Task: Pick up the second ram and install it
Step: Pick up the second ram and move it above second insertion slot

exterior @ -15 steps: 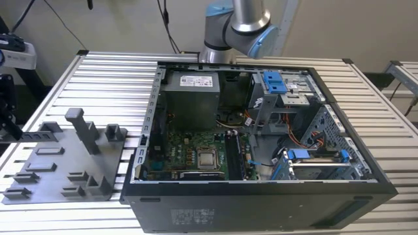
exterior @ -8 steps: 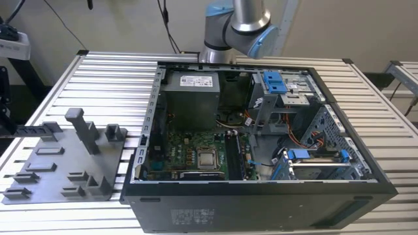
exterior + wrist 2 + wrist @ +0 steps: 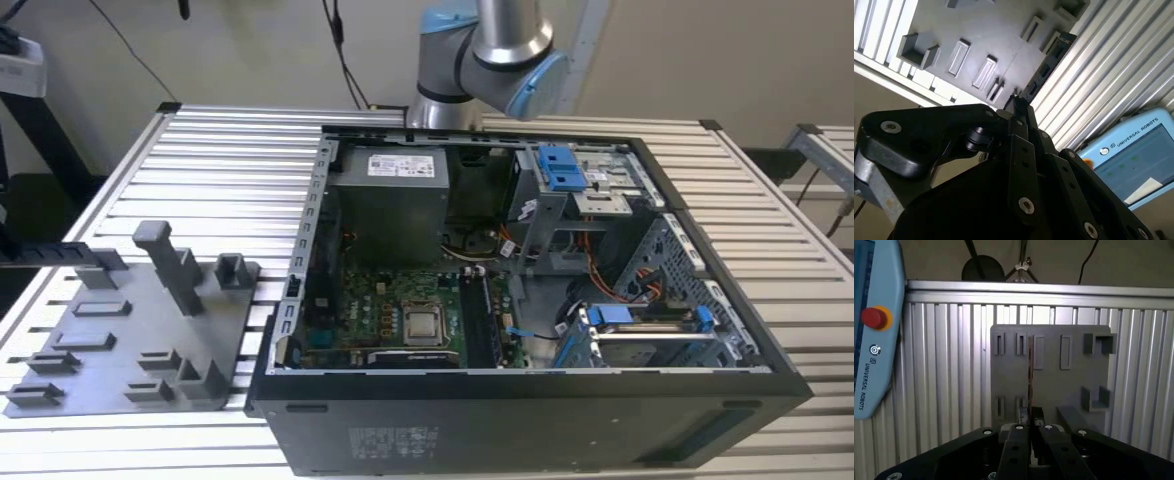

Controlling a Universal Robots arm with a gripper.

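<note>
- First wrist view: the second ram appears edge-on as a thin strip. It is pinched between the fingertips of the gripper, whose jaws are pressed together on its near end.
- Second wrist view: I see the second ram as a long dark bar running out from the fingertips, seen against the edge of the grey tray.
- I cannot tell whether the ram's far end touches the tray.
- The tray rests on the ribbed aluminium table. A teach pendant shows near the tray, apart from it.
- Exterior view: the open computer case, with its green motherboard, stands just beside the tray, on the exterior view's right of it.
</note>
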